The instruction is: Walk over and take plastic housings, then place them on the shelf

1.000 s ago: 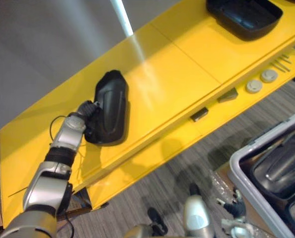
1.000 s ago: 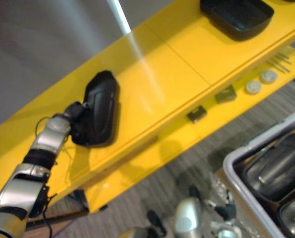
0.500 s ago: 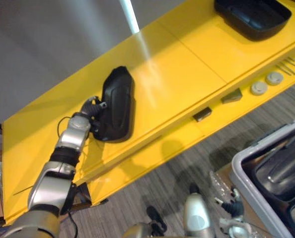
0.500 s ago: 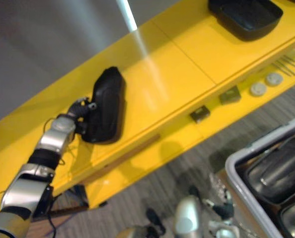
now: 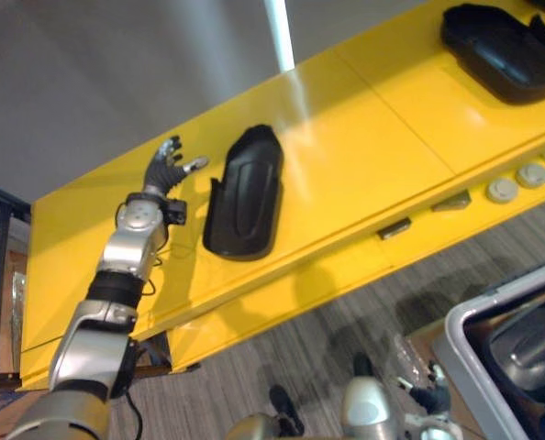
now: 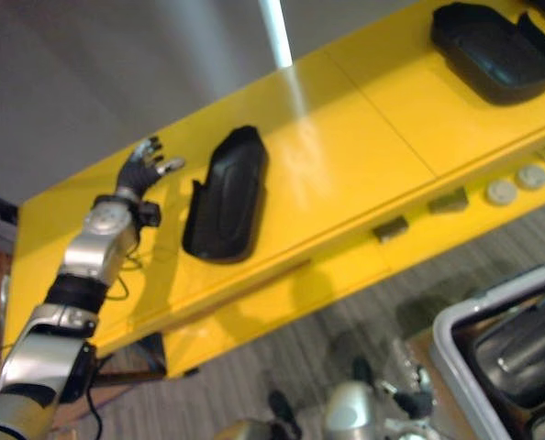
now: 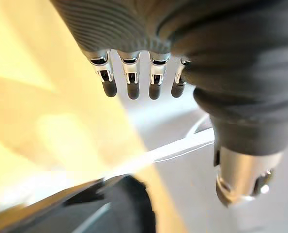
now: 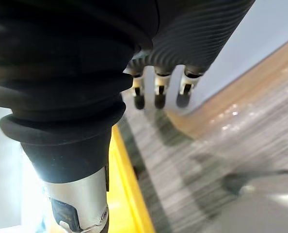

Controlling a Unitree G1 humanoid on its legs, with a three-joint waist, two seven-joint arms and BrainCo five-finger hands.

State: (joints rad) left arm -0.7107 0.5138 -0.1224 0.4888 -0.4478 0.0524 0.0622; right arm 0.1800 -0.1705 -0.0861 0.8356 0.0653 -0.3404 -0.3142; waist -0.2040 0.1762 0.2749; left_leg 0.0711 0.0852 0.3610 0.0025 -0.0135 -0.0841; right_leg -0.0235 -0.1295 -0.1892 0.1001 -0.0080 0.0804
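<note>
A long black plastic housing (image 5: 245, 192) lies flat on the yellow shelf (image 5: 364, 147), its end also showing in the left wrist view (image 7: 120, 204). My left hand (image 5: 167, 170) hovers just to its left, apart from it, with fingers (image 7: 129, 82) straight and nothing in them. A second black housing (image 5: 506, 50) rests further along the shelf at the upper right. Low by my side, my right hand (image 8: 156, 90) hangs over the floor with its fingers straight and empty.
A grey bin (image 5: 493, 298) with more dark housings (image 5: 534, 344) stands on a brown cardboard box at the lower right. On the shelf's lower ledge lie two pale round discs (image 5: 517, 181) and small dark blocks (image 5: 394, 227). A grey wall backs the shelf.
My left hand has let go of the housing, straightened its fingers and drawn away to the left. The housing stays on the shelf. The camera has shifted.
</note>
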